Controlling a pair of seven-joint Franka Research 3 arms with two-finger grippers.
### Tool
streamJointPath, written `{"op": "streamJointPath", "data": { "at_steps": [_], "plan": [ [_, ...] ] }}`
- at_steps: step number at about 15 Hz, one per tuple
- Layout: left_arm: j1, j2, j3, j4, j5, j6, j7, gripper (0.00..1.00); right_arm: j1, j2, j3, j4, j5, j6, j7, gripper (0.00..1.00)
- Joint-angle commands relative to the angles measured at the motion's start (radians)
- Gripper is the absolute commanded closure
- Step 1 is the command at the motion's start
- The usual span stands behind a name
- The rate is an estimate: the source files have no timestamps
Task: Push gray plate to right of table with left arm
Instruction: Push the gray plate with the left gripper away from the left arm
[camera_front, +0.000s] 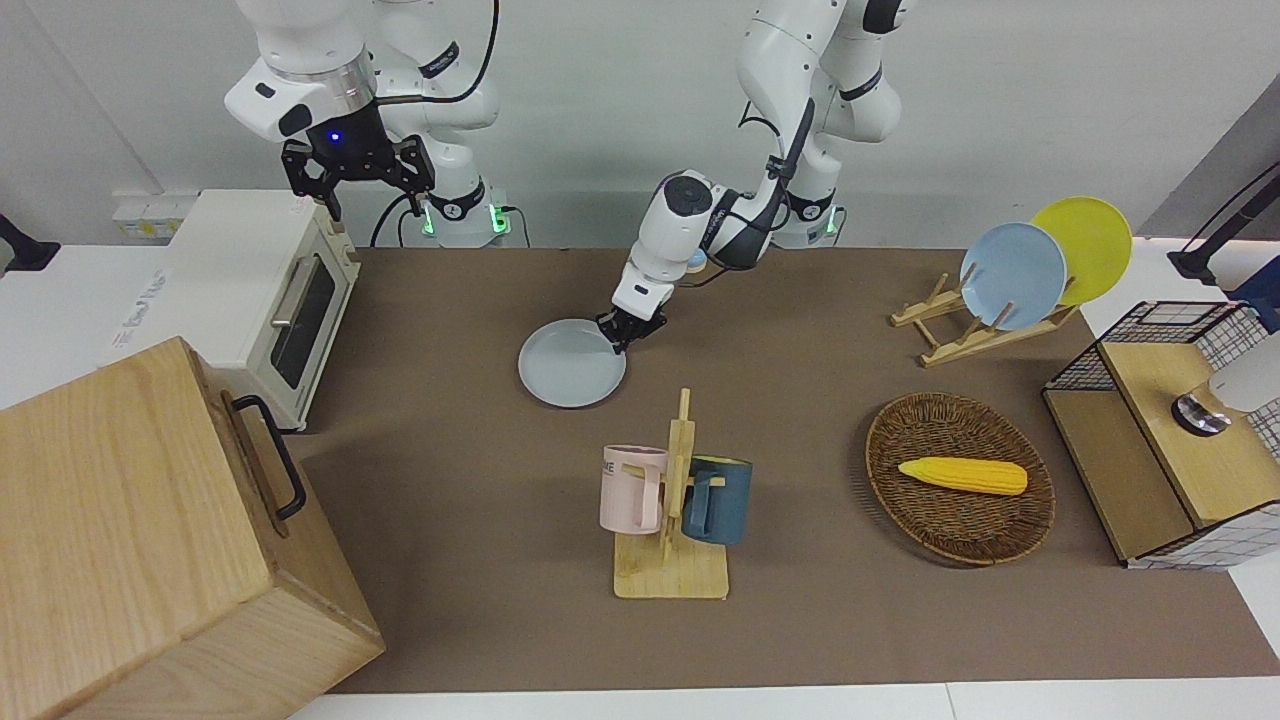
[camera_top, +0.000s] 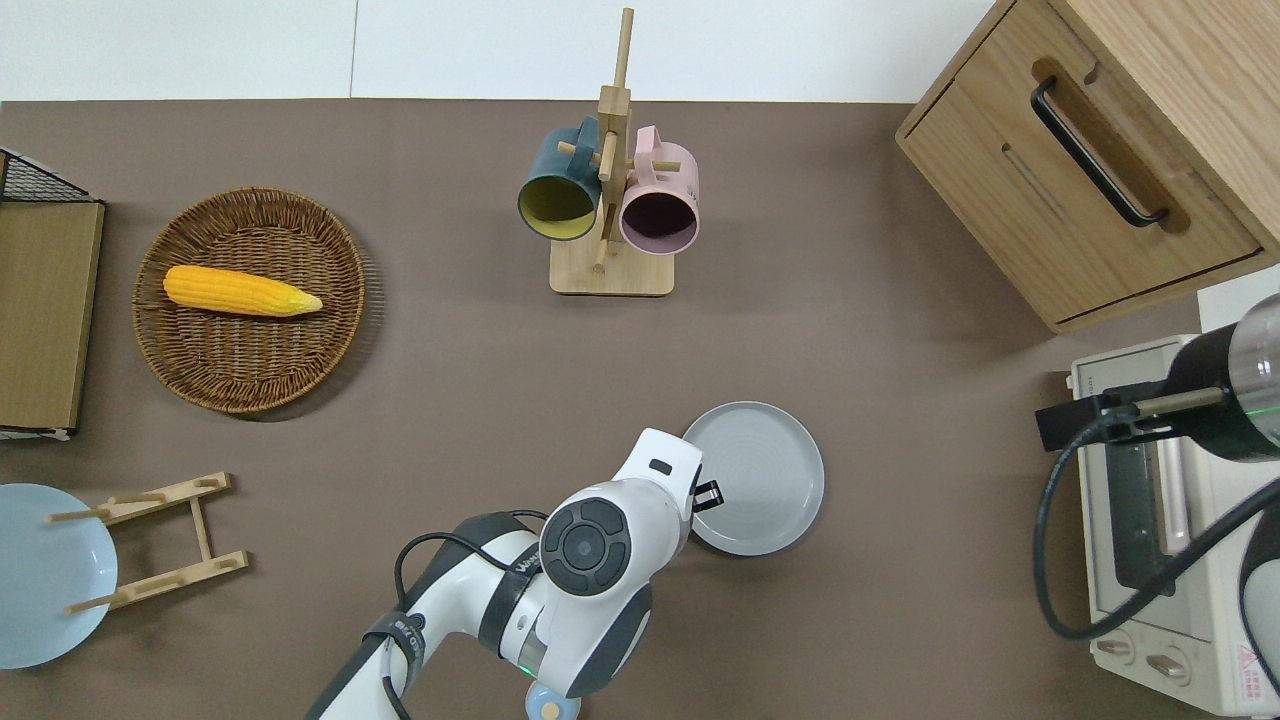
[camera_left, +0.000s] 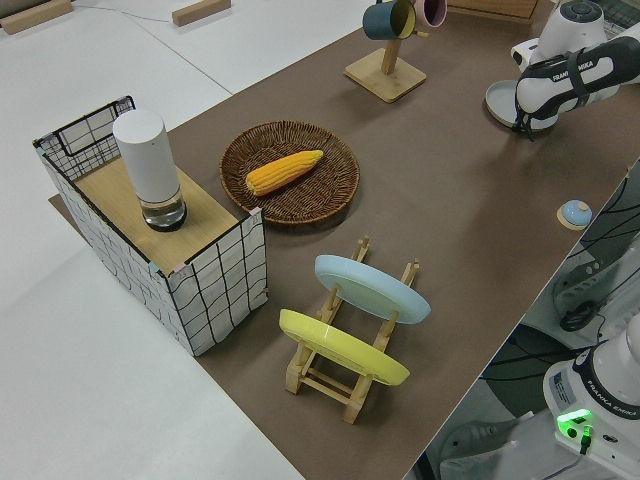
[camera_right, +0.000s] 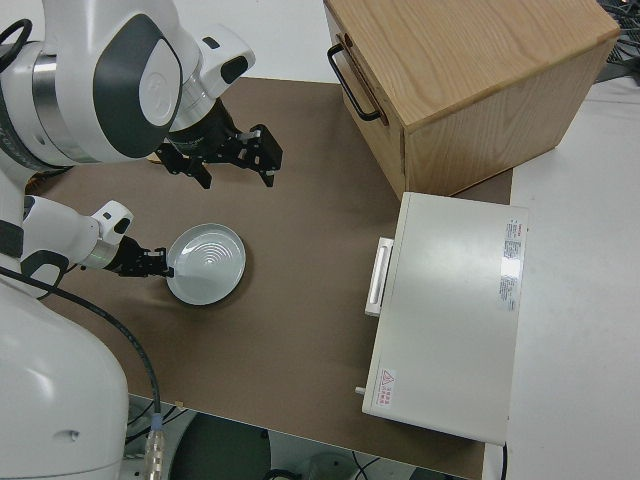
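Note:
The gray plate (camera_front: 572, 363) (camera_top: 760, 475) (camera_right: 207, 262) lies flat on the brown table (camera_front: 800, 620), nearer to the robots than the mug rack and slightly toward the right arm's end. My left gripper (camera_front: 627, 335) (camera_top: 705, 493) (camera_right: 152, 262) is down at table height, against the plate's rim on the side toward the left arm's end. The wrist hides part of that rim in the overhead view. In the left side view, the left arm covers most of the plate (camera_left: 498, 100). My right arm is parked, its gripper (camera_front: 355, 185) (camera_right: 235, 165) open and holding nothing.
A mug rack (camera_front: 672, 500) holds a pink and a dark blue mug. A toaster oven (camera_front: 270, 300) and a wooden cabinet (camera_front: 150, 530) stand at the right arm's end. A basket with corn (camera_front: 960, 490), a plate rack (camera_front: 1010, 280) and a wire shelf (camera_front: 1160, 430) stand toward the left arm's end.

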Motion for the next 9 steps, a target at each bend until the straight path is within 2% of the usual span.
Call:
{"op": "streamJointPath", "data": {
  "at_steps": [1, 2, 3, 6, 9],
  "plan": [
    [-0.031, 0.059, 0.008, 0.043, -0.010, 0.025, -0.024, 0.88, -0.008, -0.010, 0.005, -0.004, 0.001, -0.012, -0.008, 0.005],
    [-0.031, 0.061, 0.008, 0.046, -0.010, 0.025, -0.027, 0.75, -0.008, -0.010, 0.005, -0.004, -0.001, -0.012, -0.008, 0.005],
    [-0.031, 0.062, 0.008, 0.052, -0.008, 0.025, -0.027, 0.53, -0.008, -0.010, 0.005, -0.004, 0.001, -0.012, -0.008, 0.005],
    [-0.031, 0.064, 0.010, 0.060, 0.007, 0.022, -0.023, 0.03, -0.008, -0.010, 0.005, -0.004, -0.001, -0.012, -0.008, 0.005],
    [-0.030, 0.032, 0.016, 0.059, 0.024, -0.004, -0.024, 0.01, -0.008, -0.010, 0.005, -0.004, -0.001, -0.012, -0.008, 0.005]
  ]
}}
